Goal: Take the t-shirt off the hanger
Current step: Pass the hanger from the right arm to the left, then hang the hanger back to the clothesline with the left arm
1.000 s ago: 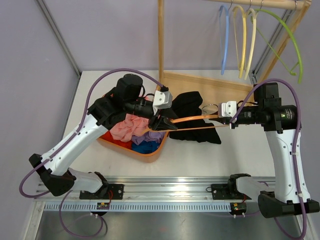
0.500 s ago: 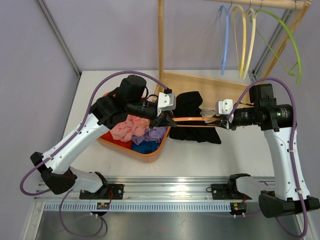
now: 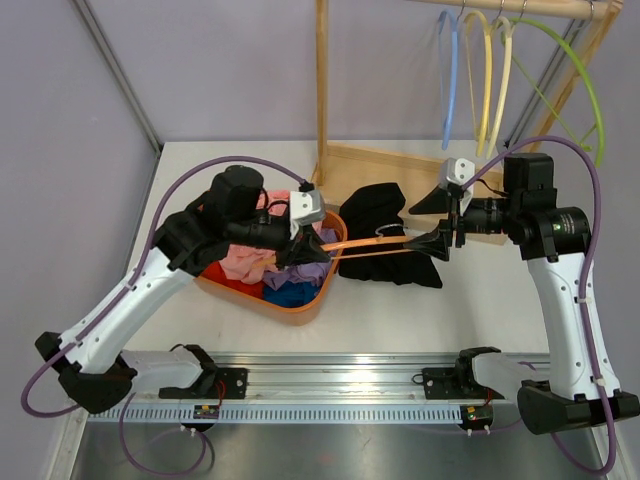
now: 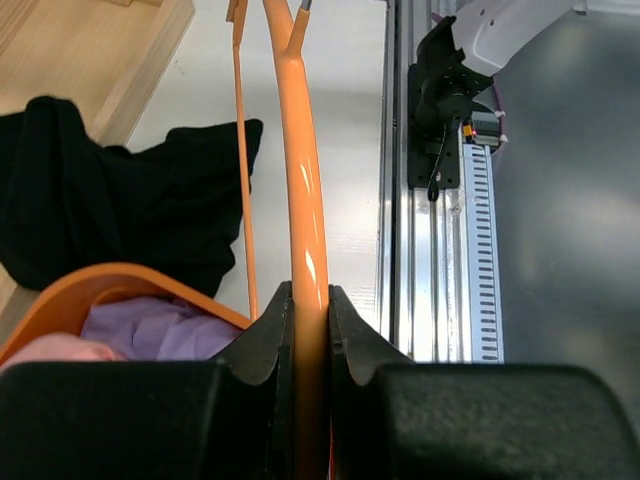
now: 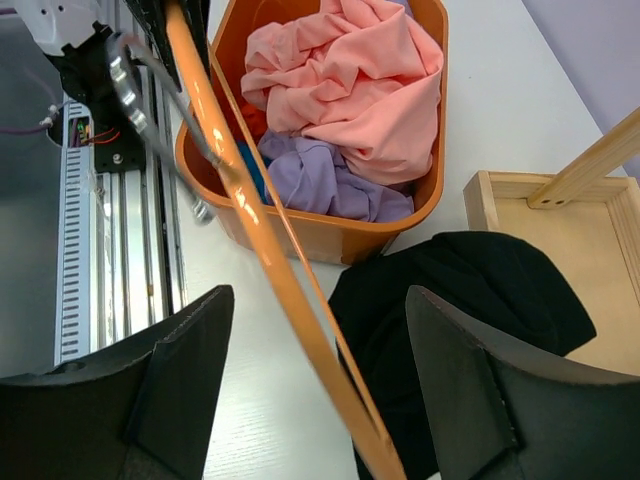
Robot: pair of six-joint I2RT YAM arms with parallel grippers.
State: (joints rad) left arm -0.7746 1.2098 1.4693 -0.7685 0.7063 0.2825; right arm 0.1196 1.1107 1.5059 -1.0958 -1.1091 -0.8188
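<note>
- Currently my left fingers (image 4: 268,335) are clamped tight on the orange hanger (image 4: 300,150). The bar runs straight out from between the two pads in the left wrist view.
- My right fingers (image 5: 190,370) are spread wide and grip nothing. The hanger passes through the gap between them, and I see no contact with either finger.
- From above, the hanger spans the space between the two arms, with my left arm holding one end and the other end lying between the spread right fingers.
- The black t-shirt (image 3: 385,235) is crumpled on the table (image 3: 400,310), about midway between the left and right edges. It lies under the hanger's line, and I cannot tell whether the hanger touches the cloth.
- The t-shirt's far side lies against the wooden rack base (image 3: 440,175), which sits toward the far edge.
- Just left of the t-shirt is the orange basket (image 3: 300,310), filled with pink, purple, blue and red clothes. The left fingers hover over its right rim.
- Four bare hangers (image 3: 490,80) in blue, yellow, cream and green hang from the rail above the far right corner.
</note>
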